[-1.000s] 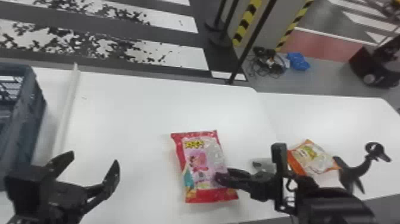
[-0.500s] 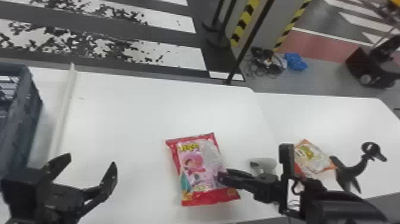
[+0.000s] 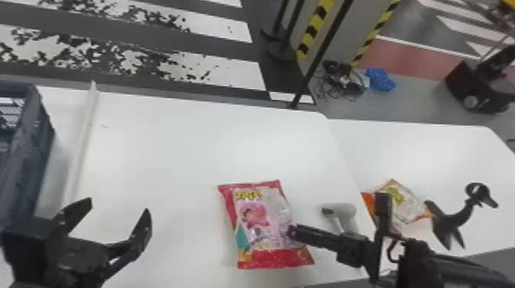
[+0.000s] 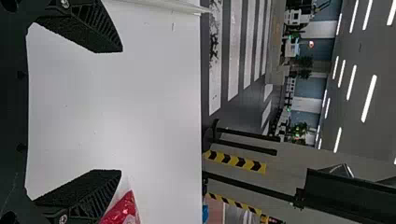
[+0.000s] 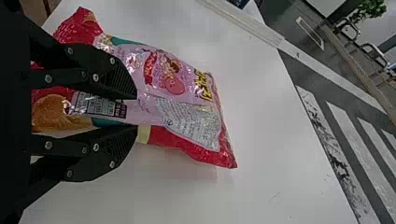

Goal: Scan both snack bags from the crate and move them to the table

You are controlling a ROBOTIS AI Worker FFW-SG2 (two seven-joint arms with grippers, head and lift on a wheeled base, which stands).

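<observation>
The pink and red snack bag [image 3: 264, 226] lies over the middle of the table, its printed face up. At its right edge is my right gripper [image 3: 292, 231]. In the right wrist view, the bag [image 5: 173, 88] bulges around the right gripper [image 5: 137, 112], whose fingers are shut on it near one end. My left gripper [image 3: 118, 205] is open and holds nothing at the left; the left wrist view shows the left gripper [image 4: 121, 111] over bare table, a red bag corner [image 4: 123, 210] beside one finger. An orange snack bag [image 3: 410, 203] lies on the right-hand table, partly behind the right arm.
A grey handheld scanner [image 3: 341, 210] rests between the two bags, close to the right arm. Farther right stands a black bird-shaped object [image 3: 452, 222]. The dark blue crate [image 3: 23, 164] is at the far left, with a white strip [image 3: 82, 141] beside it.
The pink bag has turned slightly and shifted a little toward the front edge, together with my right gripper. The left gripper stays open in about the same place.
</observation>
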